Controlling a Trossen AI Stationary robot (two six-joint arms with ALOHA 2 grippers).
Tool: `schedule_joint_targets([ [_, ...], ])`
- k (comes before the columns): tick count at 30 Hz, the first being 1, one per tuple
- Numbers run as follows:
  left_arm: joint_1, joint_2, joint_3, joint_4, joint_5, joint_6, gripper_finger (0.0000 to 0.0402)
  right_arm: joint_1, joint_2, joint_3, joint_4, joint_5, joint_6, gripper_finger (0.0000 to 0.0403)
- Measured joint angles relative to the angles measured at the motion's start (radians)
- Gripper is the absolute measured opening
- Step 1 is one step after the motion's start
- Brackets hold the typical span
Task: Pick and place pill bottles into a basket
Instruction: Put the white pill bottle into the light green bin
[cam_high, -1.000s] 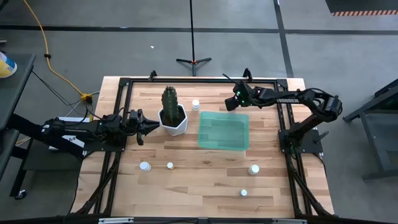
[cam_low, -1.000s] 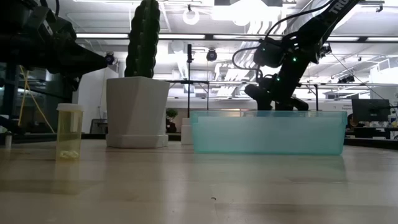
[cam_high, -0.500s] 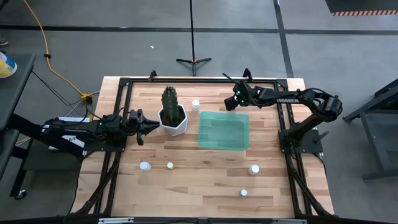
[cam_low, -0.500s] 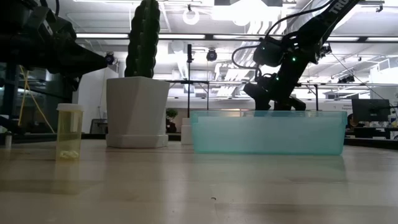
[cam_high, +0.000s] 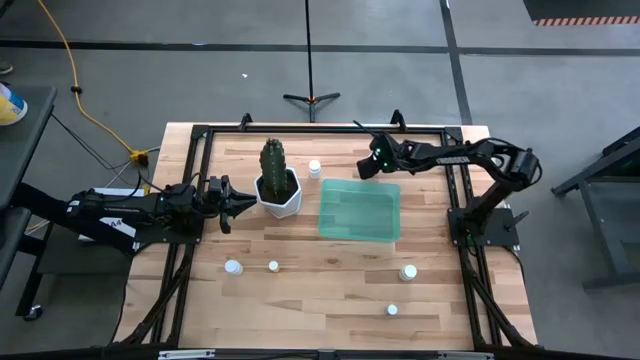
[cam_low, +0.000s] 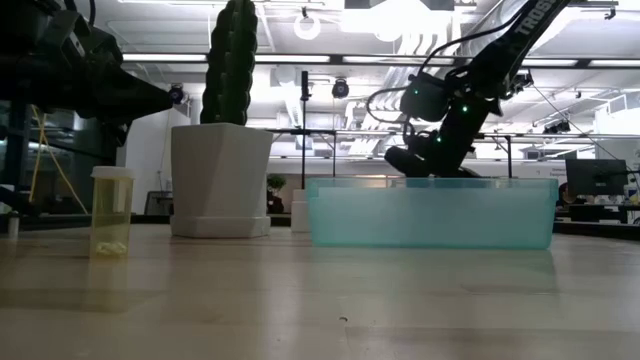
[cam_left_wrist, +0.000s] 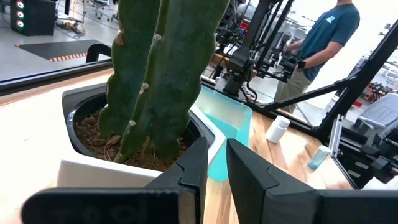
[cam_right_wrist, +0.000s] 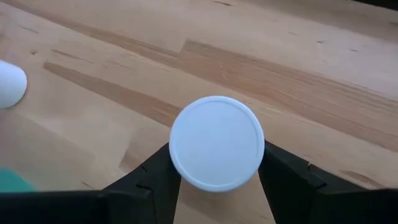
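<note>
White round smooth cap, pill bottle (cam_right_wrist: 216, 142) | btwn right claw (cam_right_wrist: 217, 180) fingers; wood-grain table (cam_right_wrist: 298, 68)

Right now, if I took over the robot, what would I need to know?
Right gripper: at the teal basket's far edge, fingers closed around a pill bottle; can't tell if it's lifted.
Left gripper: waiting beside the cactus pot, nearly closed, empty.
Done: nothing shows in the basket.
Left: drop this bottle in, then fetch five loose pill bottles: one behind the pot, four near the front.
</note>
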Motion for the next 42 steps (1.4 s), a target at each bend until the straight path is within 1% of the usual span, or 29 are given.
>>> schedule_joint_targets([
  [5,0.0,0.0,0.0,0.0,0.0,-0.001,0.0097,0.011,0.0,-0.003,0.068,0.01,0.002,0.0199],
  [9,0.0,0.0,0.0,0.0,0.003,-0.003,0.0097,0.011,0.001,-0.006,0.082,0.009,0.008,0.0204],
  [12,0.0,0.0,0.0,0.0,0.004,-0.003,0.0097,0.011,0.001,-0.006,0.079,0.01,0.008,0.0195],
  [18,0.0,0.0,0.0,0.0,0.004,-0.004,0.0097,0.011,0.0,-0.006,0.076,0.026,0.007,0.0165],
  [25,0.0,0.0,0.0,0.0,0.004,-0.005,0.0097,0.011,0.0,-0.006,0.075,0.025,0.007,0.0169],
  [28,0.0,0.0,0.0,0.0,0.004,-0.005,0.0097,0.01,-0.005,-0.006,0.075,0.002,0.007,0.0164],
  [31,0.0,0.0,0.0,0.0,0.004,-0.005,0.0097,0.018,-0.025,-0.008,0.065,-0.01,0.008,0.016],
  [37,0.0,0.0,0.0,0.0,0.004,-0.005,0.0097,0.027,-0.102,-0.007,0.068,0.012,0.001,0.0163],
  [42,0.0,0.0,0.0,0.0,0.004,-0.005,0.0097,0.046,-0.17,-0.007,0.048,-0.024,-0.022,0.016],
])
